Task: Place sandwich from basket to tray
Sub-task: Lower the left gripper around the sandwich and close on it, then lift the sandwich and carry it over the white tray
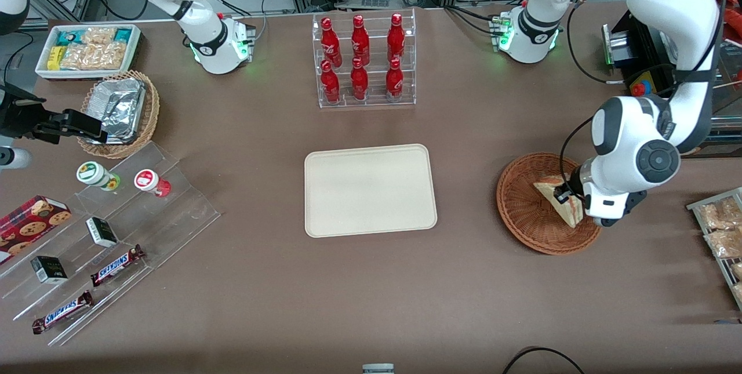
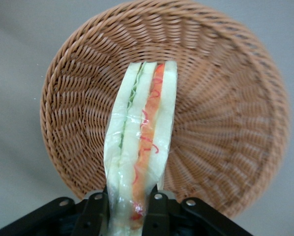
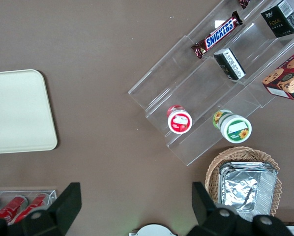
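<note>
The sandwich (image 2: 139, 142), a wrapped white-bread wedge with red and green filling, stands on edge over the round reddish-brown basket (image 2: 225, 118). My left gripper (image 2: 127, 209) is shut on it, one black finger pressed to each bread face. In the front view the gripper (image 1: 571, 199) sits over the basket (image 1: 524, 211) at the working arm's end of the table, with the sandwich (image 1: 557, 197) partly hidden by the wrist. The cream-beige tray (image 1: 370, 189) lies bare at the table's middle, well apart from the basket.
A clear rack of red bottles (image 1: 363, 61) stands farther from the front camera than the tray. Snack packets on a rack (image 1: 722, 229) lie beside the basket at the table's edge. Acrylic steps with snacks (image 1: 98, 235) and a foil-filled wicker basket (image 1: 119, 110) are toward the parked arm's end.
</note>
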### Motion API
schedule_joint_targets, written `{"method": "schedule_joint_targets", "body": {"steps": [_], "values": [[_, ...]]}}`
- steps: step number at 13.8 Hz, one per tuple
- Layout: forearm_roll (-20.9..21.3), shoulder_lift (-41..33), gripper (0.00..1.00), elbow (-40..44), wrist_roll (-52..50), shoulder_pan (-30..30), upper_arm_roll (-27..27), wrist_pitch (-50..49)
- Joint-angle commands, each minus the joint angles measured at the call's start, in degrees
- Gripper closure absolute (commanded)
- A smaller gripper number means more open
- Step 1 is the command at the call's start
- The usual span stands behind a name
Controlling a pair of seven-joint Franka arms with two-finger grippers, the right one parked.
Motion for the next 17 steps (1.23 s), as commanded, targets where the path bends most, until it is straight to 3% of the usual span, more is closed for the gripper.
{"method": "schedule_joint_targets", "body": {"steps": [1, 3, 6, 11, 17], "values": [[-0.01, -0.05, 1.00, 3.99, 0.56, -1.04, -3.51, -4.69], [0.60, 0.30, 1.00, 4.53, 0.82, -2.09, -7.55, -4.61], [1.13, 1.35, 1.00, 5.66, 0.92, -8.66, -8.63, -3.99], [1.13, 12.23, 1.00, 17.86, -0.05, -21.94, -8.54, -4.26], [1.31, 22.61, 1.00, 29.65, -10.59, -31.27, -8.28, -4.08]]}}
